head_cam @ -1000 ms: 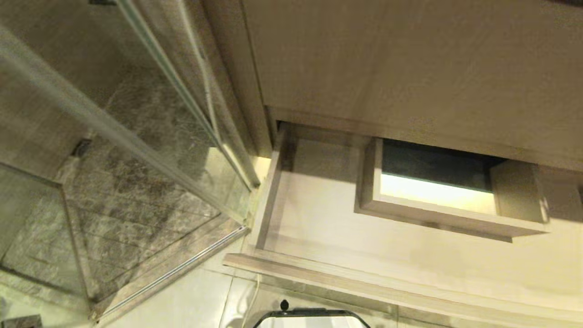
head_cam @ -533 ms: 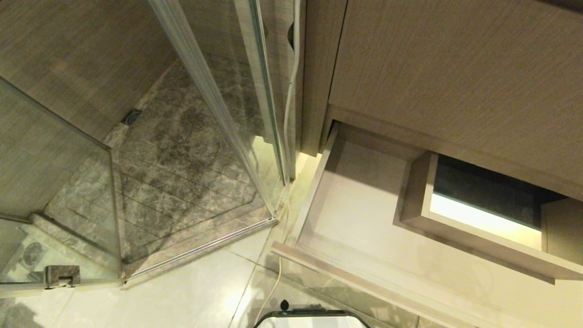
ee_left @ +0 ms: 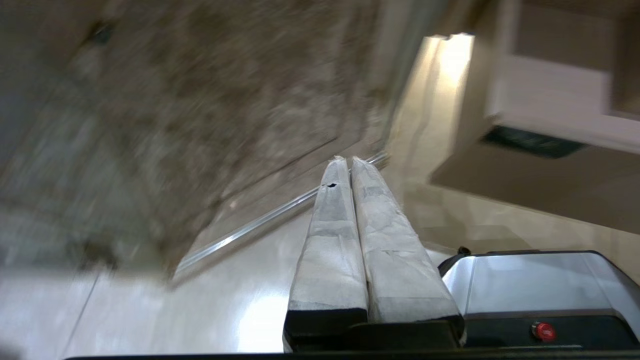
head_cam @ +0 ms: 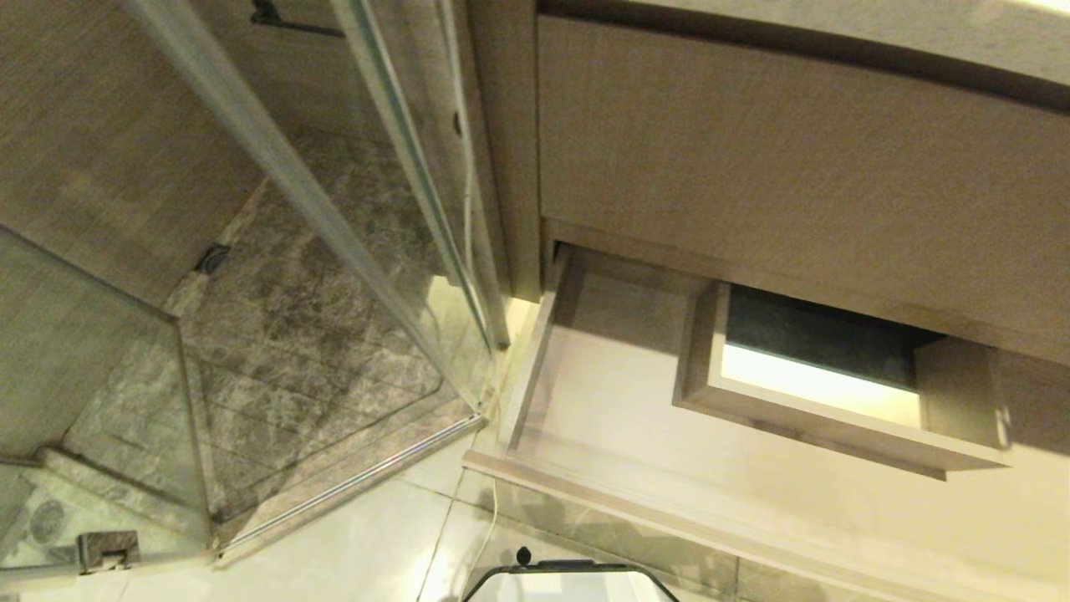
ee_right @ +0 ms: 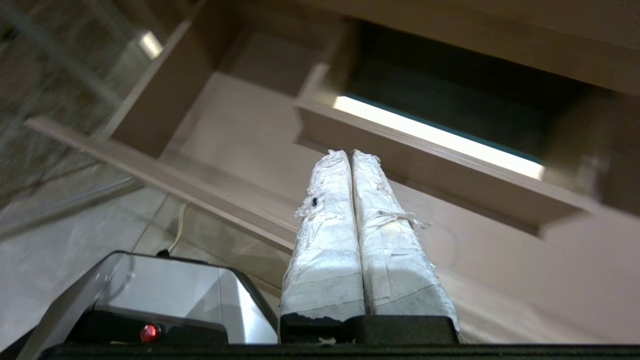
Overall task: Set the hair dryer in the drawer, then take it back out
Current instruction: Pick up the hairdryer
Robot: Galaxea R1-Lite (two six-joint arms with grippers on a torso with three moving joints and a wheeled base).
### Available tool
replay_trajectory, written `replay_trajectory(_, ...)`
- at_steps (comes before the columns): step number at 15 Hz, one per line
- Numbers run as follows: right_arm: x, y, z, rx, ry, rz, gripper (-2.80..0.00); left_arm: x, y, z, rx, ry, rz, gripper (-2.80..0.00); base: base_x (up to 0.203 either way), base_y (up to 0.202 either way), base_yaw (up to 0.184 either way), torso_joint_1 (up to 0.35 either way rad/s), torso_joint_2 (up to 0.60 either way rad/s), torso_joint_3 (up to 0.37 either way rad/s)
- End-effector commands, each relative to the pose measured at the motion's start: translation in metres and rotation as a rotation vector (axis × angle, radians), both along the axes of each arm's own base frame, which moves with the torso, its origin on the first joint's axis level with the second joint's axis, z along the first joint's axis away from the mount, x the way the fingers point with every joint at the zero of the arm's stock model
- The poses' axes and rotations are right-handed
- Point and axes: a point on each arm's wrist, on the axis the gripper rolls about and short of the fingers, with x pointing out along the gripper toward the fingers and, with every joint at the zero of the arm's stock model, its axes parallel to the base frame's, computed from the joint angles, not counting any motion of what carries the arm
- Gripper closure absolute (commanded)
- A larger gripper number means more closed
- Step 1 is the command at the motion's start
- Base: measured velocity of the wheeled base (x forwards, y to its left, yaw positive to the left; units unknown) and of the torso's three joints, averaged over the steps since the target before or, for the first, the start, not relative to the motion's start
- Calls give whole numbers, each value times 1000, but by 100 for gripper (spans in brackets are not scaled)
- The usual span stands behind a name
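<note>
Beige wood-grain drawer (head_cam: 635, 401) stands pulled open under the vanity cabinet (head_cam: 794, 167), with a boxed rectangular cutout (head_cam: 819, 385) at the middle of its back wall. Its floor is bare as far as it shows; the hair dryer appears in none of the views.

Right hand (ee_right: 350, 155) hangs above the drawer, near its front edge, with the cutout just ahead of its tips. Its two white-wrapped fingers (ee_right: 330, 225) are pressed flat together and hold nothing.

Left hand (ee_left: 348, 160) hangs over the pale floor tiles (ee_left: 200, 300), with the drawer off to its far side and a glass shower enclosure (head_cam: 318, 318) with a dark stone floor ahead of it. Its wrapped fingers (ee_left: 330, 240) are also pressed together, empty.

Neither arm shows in the head view. A thin white cord (head_cam: 468, 217) runs down beside the cabinet's side panel. A grey part of the robot's base (ee_right: 165, 295) sits below both hands
</note>
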Motion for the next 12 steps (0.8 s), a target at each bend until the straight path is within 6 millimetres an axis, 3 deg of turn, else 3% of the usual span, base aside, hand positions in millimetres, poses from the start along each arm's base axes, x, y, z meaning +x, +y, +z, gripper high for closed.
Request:
replay_trajectory(1,0,0,-12,-1,1,3,0,0,0,-1,0,2,0,0,-2,8,-180,252,-477,-231)
replay_trajectory(7,0,0,-12,-1,1,2,0,0,0,-1,-1,2,2,0,0,9,-176,335,-487,-234)
replay_trajectory(10,0,0,-12,-3,0,3,0,0,0,-1,-1,2,2,0,-1,6,-125,90,-154,-72)
replay_trajectory(12,0,0,-12,-2,1,3,0,0,0,-1,0,2,0,0,0,0,0,25,-35,-22)
